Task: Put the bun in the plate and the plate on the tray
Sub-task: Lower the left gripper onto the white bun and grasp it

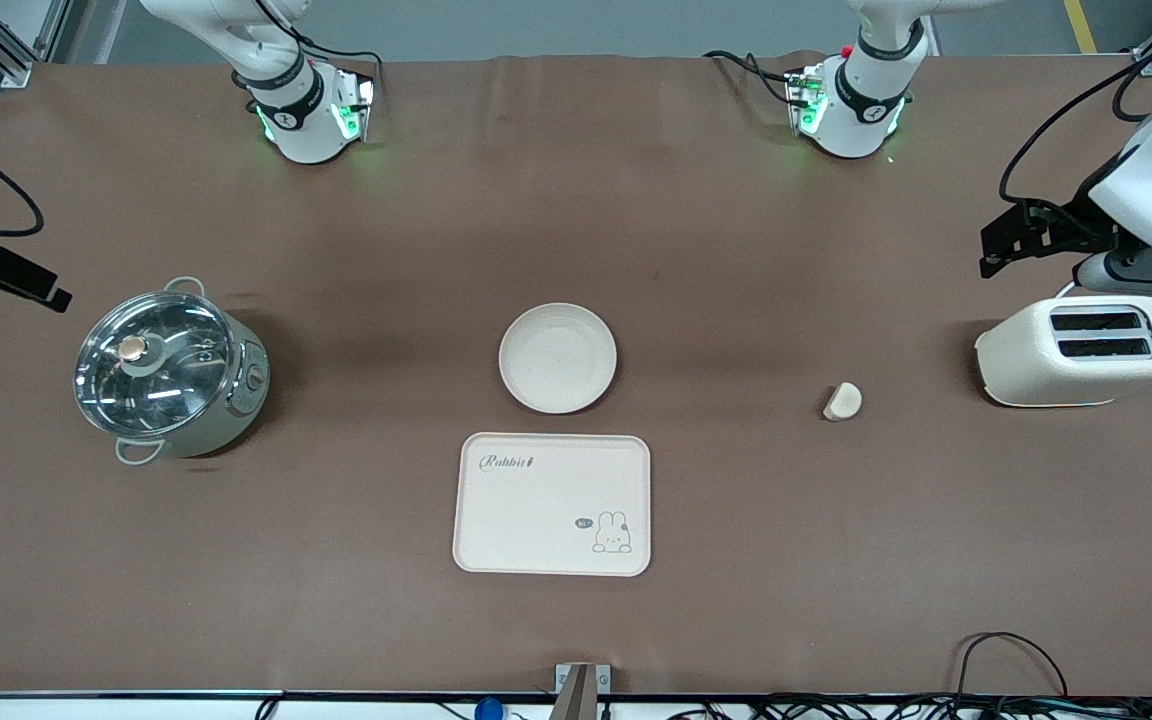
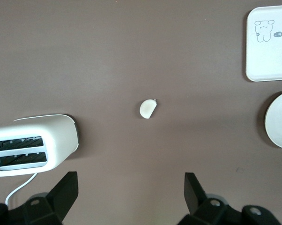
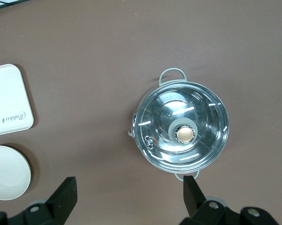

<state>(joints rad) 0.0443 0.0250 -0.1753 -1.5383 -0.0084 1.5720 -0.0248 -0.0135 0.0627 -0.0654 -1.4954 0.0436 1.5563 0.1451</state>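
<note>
The bun (image 1: 843,401) lies alone on the brown table between the plate and the toaster; it also shows in the left wrist view (image 2: 147,108). The round cream plate (image 1: 557,357) sits empty at the table's middle. The Rabbit tray (image 1: 552,503) lies empty just nearer to the front camera than the plate. My left gripper (image 2: 131,187) is open and empty, up over the bare table beside the toaster. My right gripper (image 3: 129,192) is open and empty, up over the bare table beside the pot.
A cream toaster (image 1: 1081,349) stands at the left arm's end of the table. A steel pot with a glass lid (image 1: 168,368) stands at the right arm's end. Cables lie along the table's near edge.
</note>
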